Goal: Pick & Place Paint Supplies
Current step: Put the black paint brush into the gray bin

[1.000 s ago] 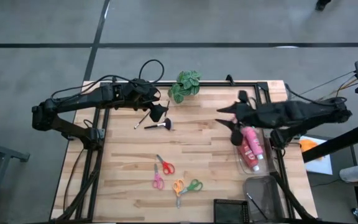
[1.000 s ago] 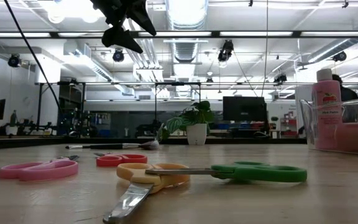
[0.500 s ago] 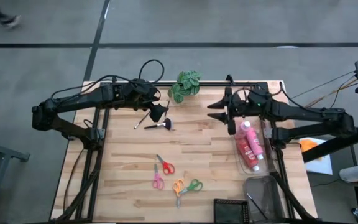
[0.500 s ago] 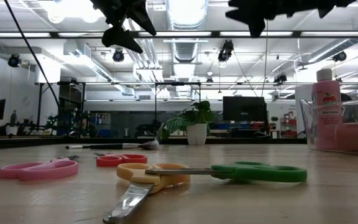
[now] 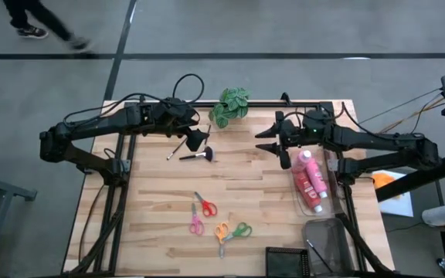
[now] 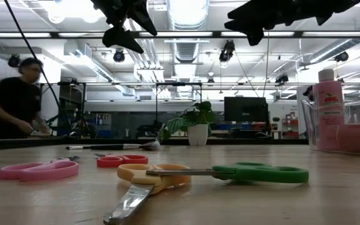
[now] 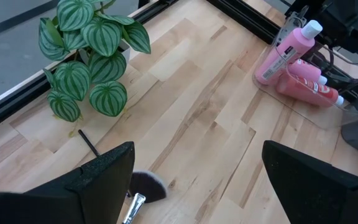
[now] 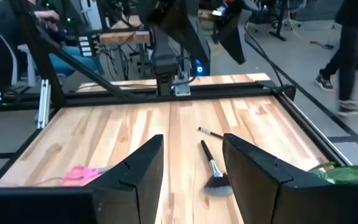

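The squeeze bottles [image 5: 312, 182], pink and red with white caps, sit in a clear tray [image 5: 327, 202] at the table's right edge. In the left wrist view one bottle [image 7: 286, 52] stands and the others lie beside it. The fan brush [image 5: 198, 157] and a thin dark brush [image 5: 178, 148] lie flat on the wood left of centre. My left gripper [image 5: 195, 140] hovers open high above the brushes [image 7: 143, 186]. My right gripper [image 5: 266, 142] is open in the air left of the tray, pointing toward the brushes [image 8: 215, 175].
A potted leafy plant [image 5: 229, 106] stands at the far edge between the arms. Several scissors [image 5: 203, 207] [image 5: 233, 231] lie near the near edge. A clear container [image 5: 327, 241] and a black box [image 5: 287, 261] sit at the near right corner. A person [image 6: 16, 100] passes behind.
My right gripper has moved a little to the left and down and has turned slightly, still pointing left along the table. It has come into the top of the low view. A person has walked into the background.
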Controlling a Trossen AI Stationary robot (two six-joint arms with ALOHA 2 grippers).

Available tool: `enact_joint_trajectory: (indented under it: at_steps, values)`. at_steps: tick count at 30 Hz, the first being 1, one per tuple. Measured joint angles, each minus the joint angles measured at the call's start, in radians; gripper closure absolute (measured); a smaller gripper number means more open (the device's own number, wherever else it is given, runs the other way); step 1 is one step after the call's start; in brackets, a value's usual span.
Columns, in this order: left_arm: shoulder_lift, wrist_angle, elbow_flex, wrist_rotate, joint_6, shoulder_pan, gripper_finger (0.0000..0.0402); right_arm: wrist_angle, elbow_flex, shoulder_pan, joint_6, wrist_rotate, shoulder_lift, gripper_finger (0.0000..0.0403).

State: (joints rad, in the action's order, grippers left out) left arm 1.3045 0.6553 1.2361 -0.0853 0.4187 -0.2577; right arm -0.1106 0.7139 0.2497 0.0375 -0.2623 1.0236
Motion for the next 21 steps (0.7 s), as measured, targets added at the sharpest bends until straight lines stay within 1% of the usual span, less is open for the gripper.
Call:
enact_joint_trajectory:
  at_steps: [5,18,21]
  values:
    - [0.0,0.0,0.0,0.0,0.0,0.0,0.0045,0.002,0.0,0.0,0.024,0.0,0.035,0.0241]
    - [0.0,0.0,0.0,0.0,0.0,0.001,0.0045,-0.008,0.0,0.0,0.016,0.0,0.144,0.0241]
    - [0.0,0.0,0.0,0.0,0.0,0.001,0.0045,-0.008,0.0,0.0,0.044,0.001,0.167,0.0241]
